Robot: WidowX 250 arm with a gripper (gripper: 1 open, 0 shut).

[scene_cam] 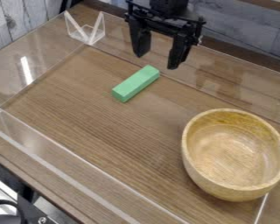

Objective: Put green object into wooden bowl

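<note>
Jaws spread wide and empty, my gripper (157,52) hangs at upper centre just above the green object (136,84), a stiff, probably light bar best pinched across its narrow sides, well apart from the wooden bowl (234,154) at lower right.

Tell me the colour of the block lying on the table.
Bright green block, plain surface; the only camera view shows it clearly.
</note>
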